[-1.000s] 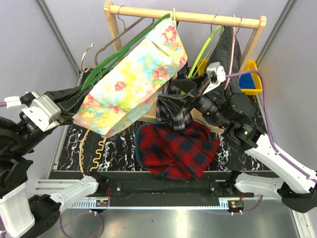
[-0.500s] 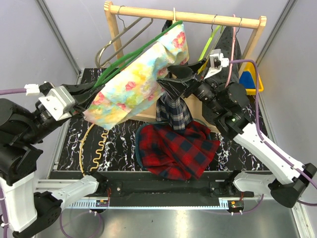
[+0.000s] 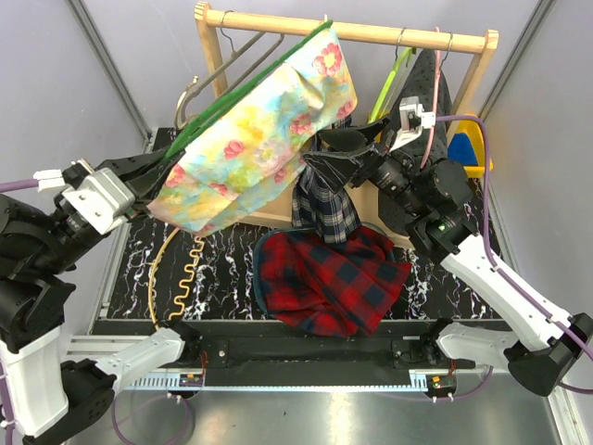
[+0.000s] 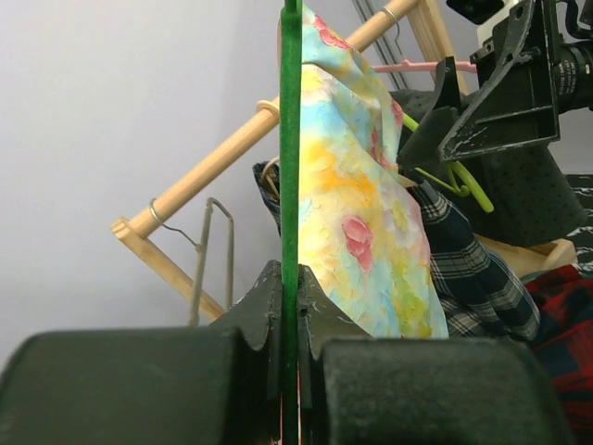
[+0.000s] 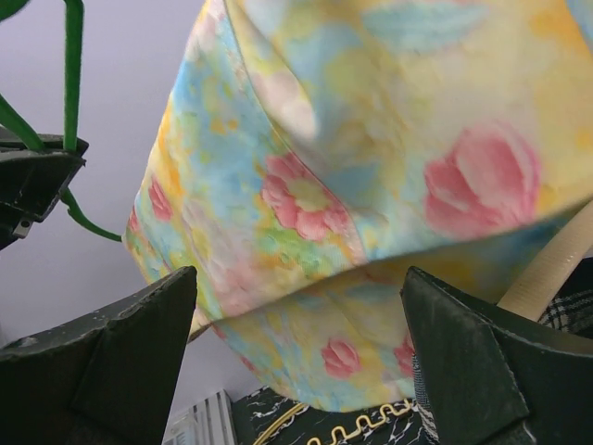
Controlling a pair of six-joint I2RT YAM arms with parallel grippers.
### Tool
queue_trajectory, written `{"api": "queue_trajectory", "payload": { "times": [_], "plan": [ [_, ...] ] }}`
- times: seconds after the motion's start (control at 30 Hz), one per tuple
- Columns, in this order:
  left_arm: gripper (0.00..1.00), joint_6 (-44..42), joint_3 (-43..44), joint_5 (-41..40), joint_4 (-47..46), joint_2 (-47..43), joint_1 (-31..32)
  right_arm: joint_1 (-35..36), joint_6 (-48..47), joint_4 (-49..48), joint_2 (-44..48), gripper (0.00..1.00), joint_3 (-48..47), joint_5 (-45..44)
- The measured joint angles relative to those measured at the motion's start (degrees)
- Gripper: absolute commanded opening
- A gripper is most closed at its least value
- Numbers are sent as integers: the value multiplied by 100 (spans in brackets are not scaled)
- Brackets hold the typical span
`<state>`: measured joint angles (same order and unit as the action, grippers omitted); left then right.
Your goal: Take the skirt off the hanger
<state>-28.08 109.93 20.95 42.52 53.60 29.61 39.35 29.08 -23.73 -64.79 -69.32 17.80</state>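
The floral skirt (image 3: 250, 148) hangs on a green hanger (image 3: 222, 100) held up by my left gripper, off the wooden rail (image 3: 371, 34). My left gripper (image 3: 153, 171) is shut on the hanger's lower left end and holds it tilted up. In the left wrist view the green bar (image 4: 291, 139) runs between the closed fingers of my left gripper (image 4: 291, 287), with the skirt (image 4: 357, 213) beyond. My right gripper (image 3: 320, 156) is open, right by the skirt's lower right edge. In the right wrist view the skirt (image 5: 371, 139) hangs just above and between the spread fingers of my right gripper (image 5: 301, 315), not gripped.
A dark plaid garment (image 3: 324, 204) hangs behind my right gripper. A red plaid garment (image 3: 329, 278) lies on the marble table. A grey wire hanger (image 3: 222, 65), a lime hanger (image 3: 389, 88) and a black dotted garment (image 3: 434, 93) hang on the rail. A yellow bin (image 3: 471, 148) stands at the right.
My left gripper still holds the hanger's end, and the skirt is about where it was. My right gripper has moved slightly toward the rail, closer under the skirt's edge.
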Motion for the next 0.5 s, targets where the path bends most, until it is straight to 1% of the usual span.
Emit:
{"api": "queue_trajectory", "payload": {
  "times": [0.3, 0.5],
  "plan": [
    [0, -35, 63, -35, -190, -52, 0, -37, 225, -131, -337, 100, -15, 286],
    [0, 111, 37, -15, -190, -81, 0, -44, 448, -490, -632, 100, -162, 391]
  ]
}}
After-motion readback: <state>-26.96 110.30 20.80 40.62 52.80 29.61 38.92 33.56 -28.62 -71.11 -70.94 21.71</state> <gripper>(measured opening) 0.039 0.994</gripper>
